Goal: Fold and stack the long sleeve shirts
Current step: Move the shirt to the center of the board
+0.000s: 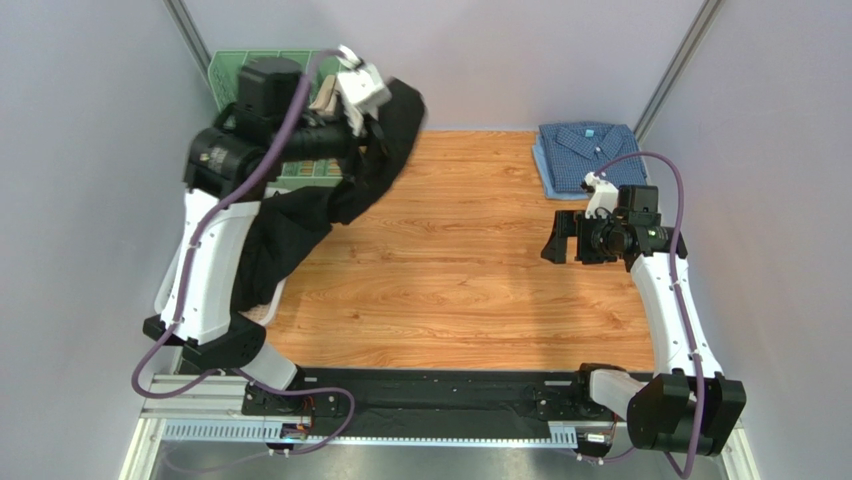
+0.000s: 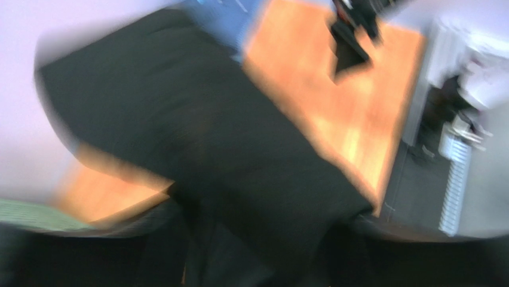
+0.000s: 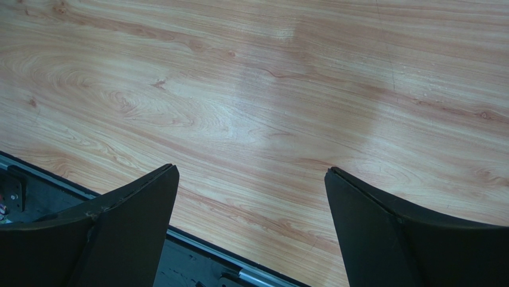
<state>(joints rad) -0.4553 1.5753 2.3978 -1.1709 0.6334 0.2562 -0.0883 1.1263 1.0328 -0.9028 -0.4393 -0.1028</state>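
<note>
black shirt (image 1: pixel 300 225): up in the air at the far left corner of the table (image 1: pixel 450 270), bunched over the end of the left arm. From there it hangs in one long drape down along the left edge.
left fingers (image 1: pixel 365 92): honestly can't tell. From overhead you only get the white housing with black cloth wrapped round it, so whether they're pinching it, or how wide they are, is hidden.
left wrist view: pure motion smear. A big dark slab of black shirt (image 2: pixel 197 149) fills most of it, with table (image 2: pixel 334 119) wood behind and a blue smudge at the top that should be the blue shirt (image 2: pixel 218 21). Its own fingers show only as dark blurs along the bottom.
blue shirt (image 1: pixel 588 155): folded into a neat flat rectangle at the far right corner, collar visible, well apart from the black one. Only the overhead view shows it properly.
right fingers (image 1: pixel 556 245): spread wide with nothing between them, hovering over bare wood by the right edge, just on the near side of the blue shirt.
right wrist view: both dark right fingers (image 3: pixel 131 215) with just table (image 3: pixel 269 89) grain in the gap, plus a dark strip with a metal rail at the lower left. Neither shirt is in it.
green panel (image 1: pixel 235 65): gridded thing behind the left arm in the far left corner. The left wrist view only gives a green blur (image 2: pixel 24 212).
</note>
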